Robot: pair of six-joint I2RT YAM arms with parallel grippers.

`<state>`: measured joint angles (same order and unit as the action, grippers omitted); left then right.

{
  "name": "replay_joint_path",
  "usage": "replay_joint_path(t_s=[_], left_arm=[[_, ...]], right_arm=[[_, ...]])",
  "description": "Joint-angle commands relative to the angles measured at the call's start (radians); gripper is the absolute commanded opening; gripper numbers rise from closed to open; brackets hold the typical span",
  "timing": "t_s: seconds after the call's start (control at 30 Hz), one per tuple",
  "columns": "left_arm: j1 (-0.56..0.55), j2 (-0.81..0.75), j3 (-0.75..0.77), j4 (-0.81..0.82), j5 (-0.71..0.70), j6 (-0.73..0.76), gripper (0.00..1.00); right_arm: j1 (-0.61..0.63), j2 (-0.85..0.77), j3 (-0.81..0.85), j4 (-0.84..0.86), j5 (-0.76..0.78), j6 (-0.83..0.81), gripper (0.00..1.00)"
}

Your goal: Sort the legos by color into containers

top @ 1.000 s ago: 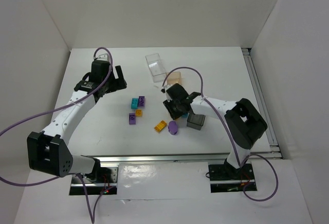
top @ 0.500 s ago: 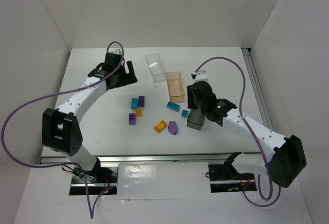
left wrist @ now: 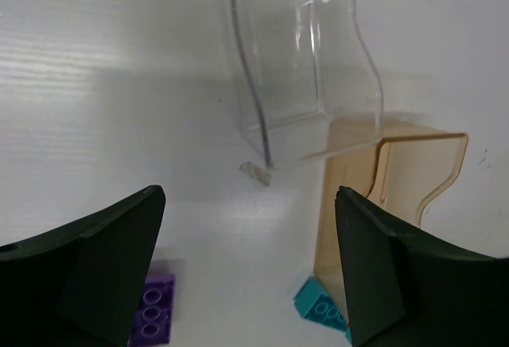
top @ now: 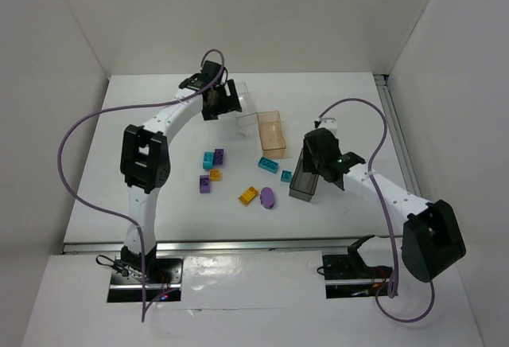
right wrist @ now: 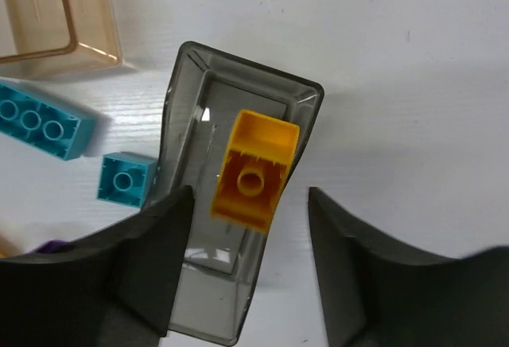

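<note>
My right gripper (right wrist: 249, 191) is open over the dark grey bin (right wrist: 191, 283). A yellow brick (right wrist: 253, 172), hollow side up, lies between the fingers over the bin's right wall and touches neither finger. In the top view this gripper (top: 316, 156) is above the grey bin (top: 303, 181). My left gripper (left wrist: 246, 204) is open and empty, just in front of the clear bin (left wrist: 302, 60) and beside the orange bin (left wrist: 398, 196); it also shows in the top view (top: 221, 100). Loose bricks lie mid-table: teal (top: 267, 164), teal (top: 208, 158), purple (top: 204, 185), orange-yellow (top: 249, 196) and a purple oval (top: 268, 197).
The clear bin (top: 242, 102) and the orange bin (top: 272, 134) stand side by side at the back centre. A small teal brick (top: 285, 176) lies against the grey bin's left side. White walls close in the table on three sides.
My left arm has swung right, from the back left to the clear bin. My right gripper has moved right from the loose bricks to over the grey bin, and the yellow brick is now free between its fingers.
</note>
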<state>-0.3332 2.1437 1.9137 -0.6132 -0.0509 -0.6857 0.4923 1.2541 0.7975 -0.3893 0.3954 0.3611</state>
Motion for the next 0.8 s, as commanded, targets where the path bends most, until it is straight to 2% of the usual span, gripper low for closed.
replay_joint_path(t_s=[0.0,0.1,0.33,0.6,0.7,0.77], left_arm=[[-0.015,0.097,0.140,-0.049,0.026,-0.023,0.94],[-0.015,0.154,0.241,-0.071,0.013,-0.023,0.91],[-0.015,0.314,0.418,-0.091,0.019,-0.023,0.82],[-0.015,0.303,0.337,-0.100,-0.084,-0.011,0.76],[0.003,0.240,0.242,-0.100,-0.108,-0.031,0.68],[0.013,0.190,0.144,-0.077,-0.127,-0.031,0.67]], right_arm=[[-0.009,0.024,0.029,0.050,-0.009,-0.008,0.69],[-0.009,0.024,0.068,0.050,-0.009,-0.008,0.84],[0.000,-0.022,0.128,-0.016,0.000,-0.008,0.87],[0.000,-0.033,0.149,-0.051,0.010,0.001,0.87],[0.009,-0.033,0.140,-0.051,0.010,0.010,0.87],[0.009,-0.024,0.140,-0.040,0.000,0.010,0.87]])
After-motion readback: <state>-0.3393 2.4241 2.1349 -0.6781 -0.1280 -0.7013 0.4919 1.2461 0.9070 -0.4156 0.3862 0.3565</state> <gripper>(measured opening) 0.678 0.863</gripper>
